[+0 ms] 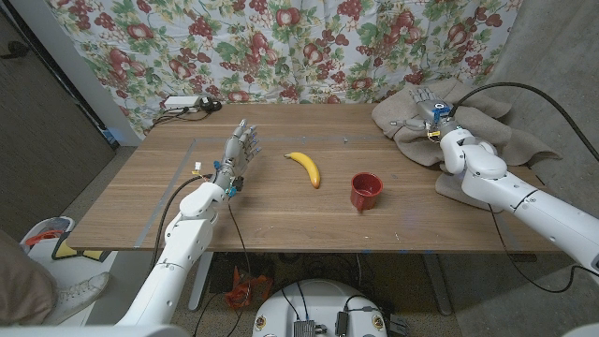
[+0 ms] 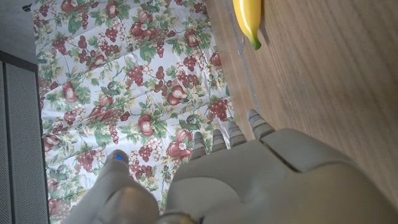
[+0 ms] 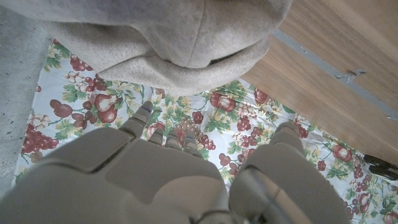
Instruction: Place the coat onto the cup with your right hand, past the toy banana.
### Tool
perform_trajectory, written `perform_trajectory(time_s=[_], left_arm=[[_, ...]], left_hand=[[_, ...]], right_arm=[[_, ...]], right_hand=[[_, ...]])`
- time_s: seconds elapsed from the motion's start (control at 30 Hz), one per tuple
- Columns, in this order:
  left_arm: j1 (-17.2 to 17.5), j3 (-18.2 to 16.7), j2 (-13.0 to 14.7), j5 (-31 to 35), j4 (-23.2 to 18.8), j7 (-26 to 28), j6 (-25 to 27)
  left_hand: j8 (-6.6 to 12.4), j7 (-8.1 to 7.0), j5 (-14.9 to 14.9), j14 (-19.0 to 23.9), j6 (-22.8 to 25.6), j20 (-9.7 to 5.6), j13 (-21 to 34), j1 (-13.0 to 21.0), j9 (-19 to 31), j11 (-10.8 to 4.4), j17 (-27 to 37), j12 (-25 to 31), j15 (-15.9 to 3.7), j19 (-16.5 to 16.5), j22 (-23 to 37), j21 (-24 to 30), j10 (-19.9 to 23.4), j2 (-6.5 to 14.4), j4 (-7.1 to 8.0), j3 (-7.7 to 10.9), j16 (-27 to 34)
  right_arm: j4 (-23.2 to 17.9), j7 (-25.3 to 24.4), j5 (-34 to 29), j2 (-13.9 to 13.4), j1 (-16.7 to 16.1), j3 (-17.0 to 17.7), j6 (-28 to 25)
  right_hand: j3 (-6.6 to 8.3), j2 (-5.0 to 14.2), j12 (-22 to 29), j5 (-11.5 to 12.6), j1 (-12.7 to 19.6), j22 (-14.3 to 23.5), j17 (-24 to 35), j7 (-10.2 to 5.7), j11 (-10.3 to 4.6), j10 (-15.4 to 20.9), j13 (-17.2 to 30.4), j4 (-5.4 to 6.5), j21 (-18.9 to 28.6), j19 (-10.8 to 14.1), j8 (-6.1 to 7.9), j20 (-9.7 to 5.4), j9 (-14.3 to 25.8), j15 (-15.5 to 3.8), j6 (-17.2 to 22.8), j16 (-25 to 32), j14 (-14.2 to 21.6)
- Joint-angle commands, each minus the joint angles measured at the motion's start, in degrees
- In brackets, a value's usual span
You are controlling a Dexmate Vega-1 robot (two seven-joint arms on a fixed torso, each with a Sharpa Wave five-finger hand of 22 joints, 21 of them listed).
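Observation:
A grey-beige coat (image 1: 487,126) lies crumpled at the table's back right corner. My right hand (image 1: 426,99) hovers at the coat's left part, fingers spread and holding nothing. In the right wrist view the coat (image 3: 180,37) bulges just past the fingertips (image 3: 144,113) of that hand (image 3: 155,174). A red cup (image 1: 366,191) stands upright in the middle right, and a yellow toy banana (image 1: 304,168) lies to its left. My left hand (image 1: 238,153) stands open on the left side, well short of the banana (image 2: 249,17); its palm (image 2: 261,180) shows in the left wrist view.
A floral curtain (image 1: 281,37) hangs behind the wooden table (image 1: 281,220). A white power strip (image 1: 183,103) with cables sits at the back left corner. Tape lines (image 1: 178,192) mark the tabletop near my left arm.

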Motion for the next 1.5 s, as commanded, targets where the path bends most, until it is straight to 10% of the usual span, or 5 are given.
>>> perform_trajectory(time_s=[0.03, 1.5], left_arm=[[1.0, 0.2, -0.4, 0.2, -0.3, 1.1, -1.2], [5.3, 0.1, 2.0, 1.8, -8.4, 4.7, 2.6]], left_hand=[[0.02, -0.02, 0.3, -0.5, 0.1, 0.05, 0.1, 0.2, 0.2, 0.16, 0.1, 0.5, 0.02, 0.0, 0.3, 0.6, 0.0, 0.4, -0.26, 0.25, 0.2], [-0.1, 0.25, 0.2, -0.5, -0.1, -0.09, 0.1, 0.2, 0.2, 0.22, 0.0, 0.5, 0.22, -0.2, 0.3, 0.5, 0.1, 0.2, -0.77, 0.15, 0.2]], right_arm=[[4.0, 0.9, 0.4, 0.6, 1.0, -0.6, 0.7], [10.7, 0.5, 1.3, 2.7, 4.6, -3.7, -0.7]], right_hand=[[-0.36, 0.14, 0.1, 0.5, -0.2, 0.1, 0.2, 0.43, 0.22, -0.7, 0.1, 0.04, 0.3, 0.2, -0.2, 0.28, 0.2, 0.29, -0.9, 0.1, -0.4], [-0.91, 0.21, -0.4, 0.8, 0.0, 0.1, 0.1, 2.46, 1.12, -3.0, 0.0, -0.19, 0.1, 0.3, -0.83, 0.36, 0.3, -0.63, -4.9, -0.1, -1.3]])
